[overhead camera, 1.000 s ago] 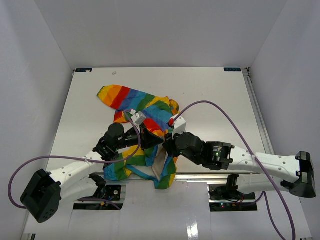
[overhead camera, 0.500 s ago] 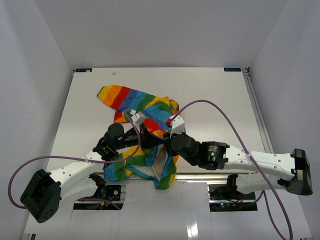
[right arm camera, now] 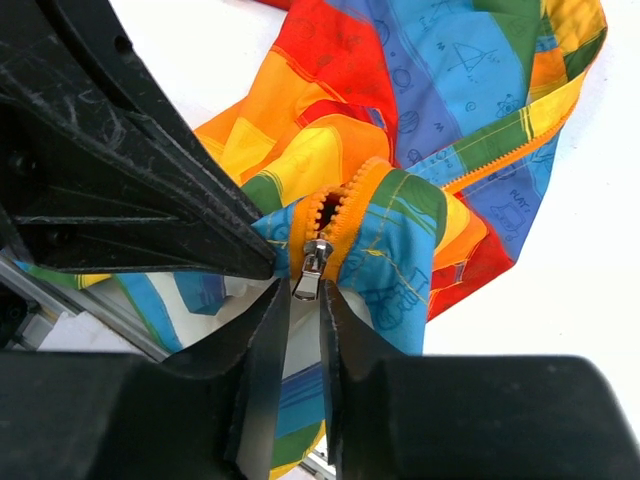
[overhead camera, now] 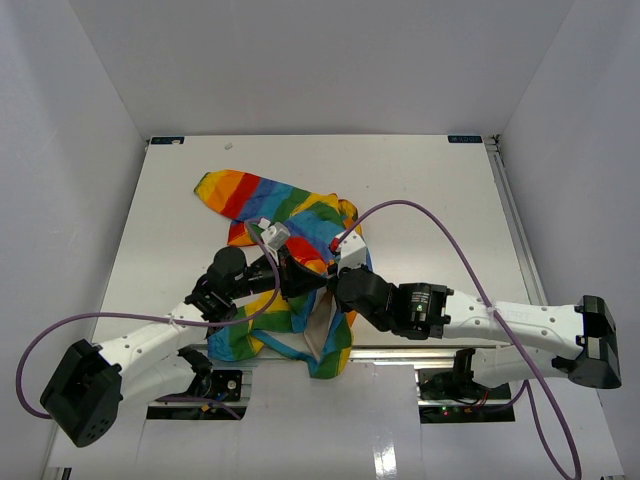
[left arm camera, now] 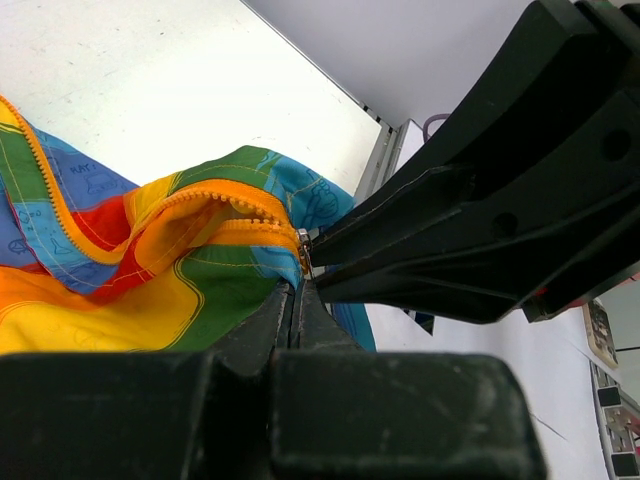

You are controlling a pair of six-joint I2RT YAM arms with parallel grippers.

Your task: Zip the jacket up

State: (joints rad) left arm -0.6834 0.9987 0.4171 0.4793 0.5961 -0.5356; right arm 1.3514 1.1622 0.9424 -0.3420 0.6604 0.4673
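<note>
Little free room near table (overhead camera: 420,180) front edge, left jaws pinching jacket (overhead camera: 245,192) edge, right jaws closing on zipper pull (right arm camera: 310,268)

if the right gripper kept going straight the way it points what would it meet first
The zipper pull, already between the right gripper's fingertips; just behind it, the jacket's bunched fabric. Depth is hard to judge.
</note>
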